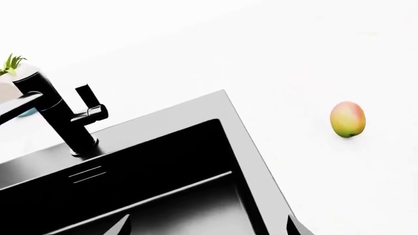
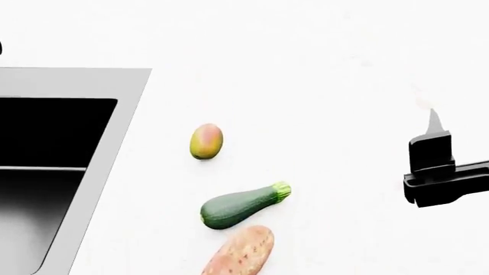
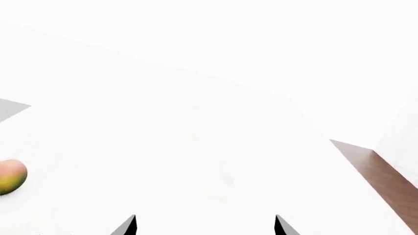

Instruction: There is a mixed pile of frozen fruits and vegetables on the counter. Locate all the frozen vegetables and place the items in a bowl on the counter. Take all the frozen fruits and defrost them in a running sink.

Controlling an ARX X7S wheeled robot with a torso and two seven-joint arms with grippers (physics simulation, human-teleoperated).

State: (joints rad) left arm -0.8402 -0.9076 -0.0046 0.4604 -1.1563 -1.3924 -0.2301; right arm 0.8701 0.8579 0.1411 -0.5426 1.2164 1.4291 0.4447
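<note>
The mango (image 2: 205,141) lies on the white counter (image 2: 328,69) just right of the sink (image 2: 73,83), and it also shows in both wrist views (image 1: 347,119) (image 3: 10,176). Nearer me lie the dark green zucchini (image 2: 243,205) and the orange-pink sweet potato (image 2: 239,252), one behind the other. My left gripper (image 1: 209,228) hangs open over the sink's dark basin (image 1: 163,191), holding nothing; it is outside the head view. My right gripper (image 2: 433,129) (image 3: 204,226) is open over bare counter, well to the right of the produce. The bowl is out of view.
A black tap (image 1: 62,115) stands on the sink's steel rim (image 1: 176,110). Behind it are a small potted plant (image 1: 10,63) and a light blue object (image 1: 26,113). The counter's end and a strip of wooden floor (image 3: 385,176) show in the right wrist view.
</note>
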